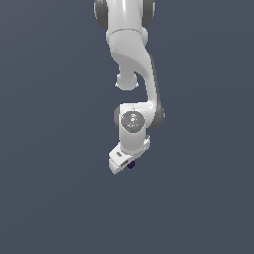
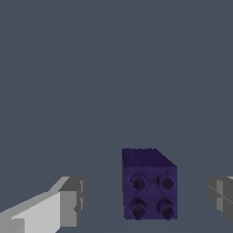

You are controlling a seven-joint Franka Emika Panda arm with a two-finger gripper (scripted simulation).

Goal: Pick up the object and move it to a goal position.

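Note:
The object (image 2: 149,186) is a small dark purple block with four round studs on one face, resting on the grey floor. In the wrist view it lies between the two fingers of my gripper (image 2: 146,200), nearer the right finger (image 2: 221,196) than the left finger (image 2: 68,205), with a clear gap on each side. The gripper is open and nothing touches the block. In the exterior view only a dark purple speck of the object (image 1: 131,165) shows under the white hand of the gripper (image 1: 125,164), which hangs low over it and hides the fingertips.
The plain dark grey floor (image 1: 54,198) spreads around the arm in every direction. No other object, container or edge shows in either view. The white arm (image 1: 131,64) comes down from the top of the exterior view.

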